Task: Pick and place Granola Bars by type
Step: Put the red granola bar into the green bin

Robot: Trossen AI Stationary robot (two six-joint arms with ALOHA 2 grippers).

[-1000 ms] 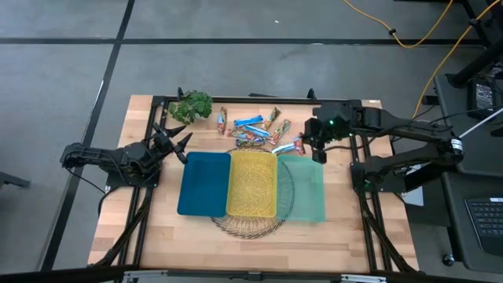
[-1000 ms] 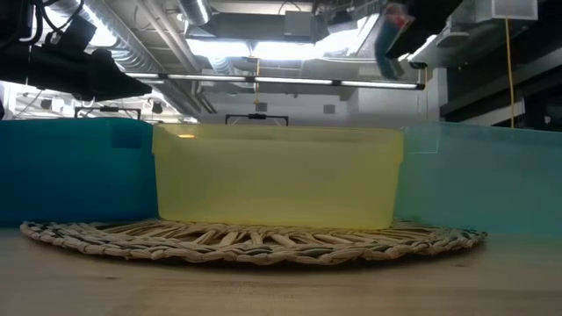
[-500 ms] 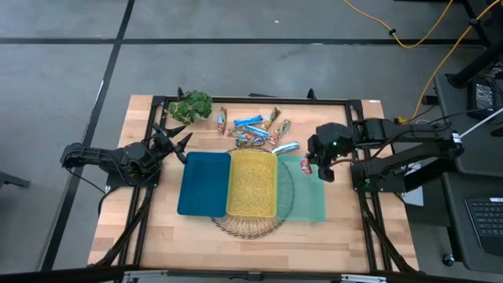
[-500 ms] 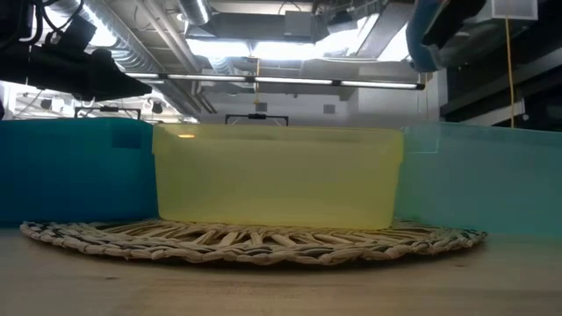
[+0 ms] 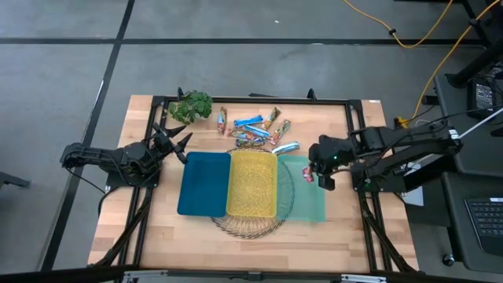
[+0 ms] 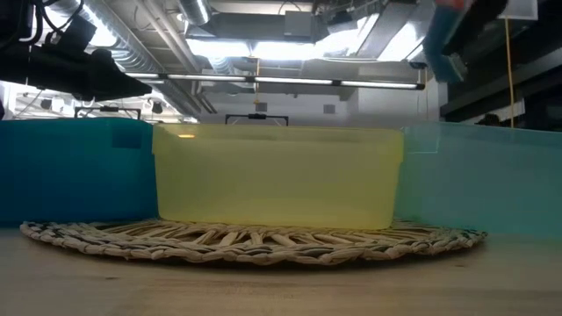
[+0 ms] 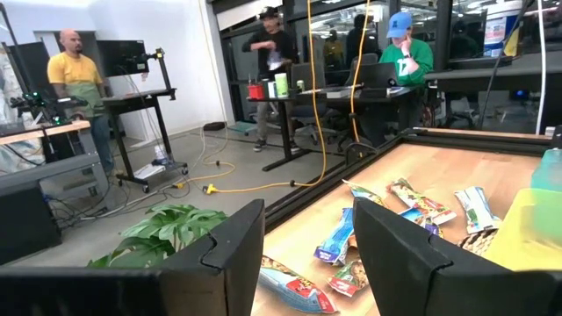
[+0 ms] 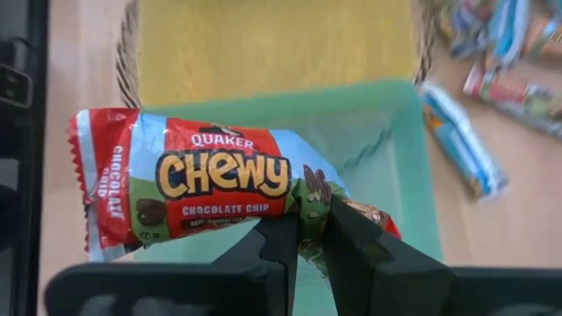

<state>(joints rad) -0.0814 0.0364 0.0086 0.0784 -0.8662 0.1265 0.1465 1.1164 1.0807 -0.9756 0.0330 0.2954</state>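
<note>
The right gripper point(image 8: 309, 230) pinches a red bar point(image 8: 202, 189) over the green bin point(image 5: 310, 196), at three o'clock on the table. The other bars point(image 5: 255, 130) lie at twelve. The left gripper point(image 5: 174, 143), spread and empty, waits at nine.

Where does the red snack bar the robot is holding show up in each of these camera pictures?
High view: the red bar hangs from the right gripper over the green bin.
Low view: the bar shows, blurred, beside the arm at the upper right.
Left wrist view: not in it.
Right wrist view: the bar fills the middle, pinched at one end.
Shared landmark: the yellow bin, beside the green one.
</note>
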